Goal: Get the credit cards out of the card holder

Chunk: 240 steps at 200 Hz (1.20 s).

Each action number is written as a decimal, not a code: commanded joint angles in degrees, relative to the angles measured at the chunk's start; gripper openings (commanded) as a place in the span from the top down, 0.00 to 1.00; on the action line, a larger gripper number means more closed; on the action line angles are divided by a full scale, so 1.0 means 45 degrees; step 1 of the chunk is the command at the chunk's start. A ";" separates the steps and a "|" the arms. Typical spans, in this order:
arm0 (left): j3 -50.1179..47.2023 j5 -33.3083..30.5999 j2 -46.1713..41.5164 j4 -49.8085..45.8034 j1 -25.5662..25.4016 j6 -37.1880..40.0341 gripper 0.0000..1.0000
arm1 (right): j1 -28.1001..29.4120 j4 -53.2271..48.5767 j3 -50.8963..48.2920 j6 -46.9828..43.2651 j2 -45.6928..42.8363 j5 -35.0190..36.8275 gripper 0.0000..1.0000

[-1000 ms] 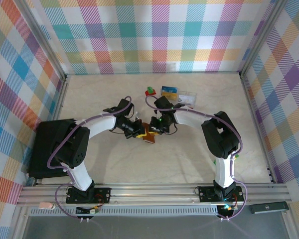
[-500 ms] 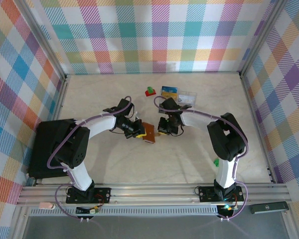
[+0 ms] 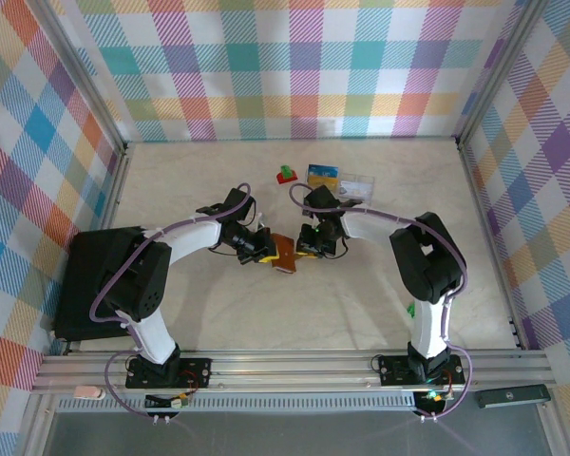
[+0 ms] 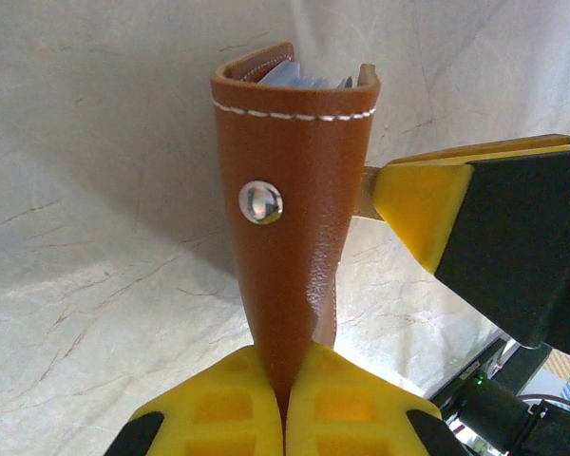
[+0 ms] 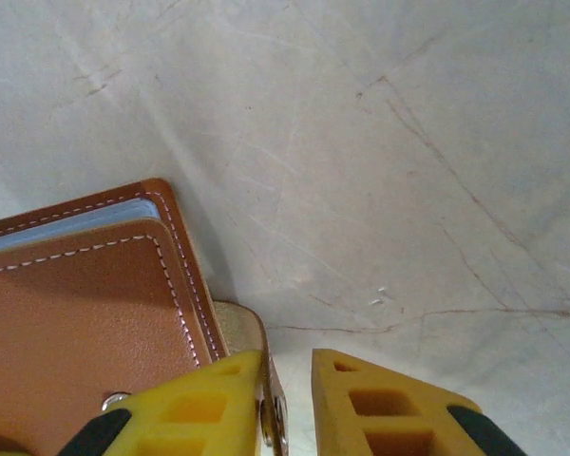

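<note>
Where fingers pinch, the pebbled card holder curves

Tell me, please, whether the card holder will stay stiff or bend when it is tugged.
It probably bends: the card holder curves open beyond the left gripper's pinch. It seems light, being thin leather around slim sleeves. Its grained leather should resist slipping.

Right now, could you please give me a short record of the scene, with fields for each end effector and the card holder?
left end effector: shut on the card holder, clamping one end
card holder: brown, folded, far end gaping, bluish-grey lining showing
right end effector: jaws slightly apart, astride the snap tab
far side of table: clear box, blue-and-yellow card
</note>
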 commanded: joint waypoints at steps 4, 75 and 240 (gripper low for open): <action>-0.0140 -0.0263 -0.0023 -0.0227 0.0024 -0.0246 0.93 | 0.0058 0.0000 0.0395 -0.0412 0.0375 -0.0422 0.83; -0.0378 -0.2131 -0.1676 -0.0470 0.0577 -0.1027 0.45 | 0.0076 0.0020 0.0337 -0.1592 -0.0634 -0.0675 0.94; -0.1810 -0.4705 -0.5509 -0.0395 0.2052 -0.1956 0.01 | 0.0895 0.0042 0.2846 -0.2493 -0.0316 -0.2542 0.94</action>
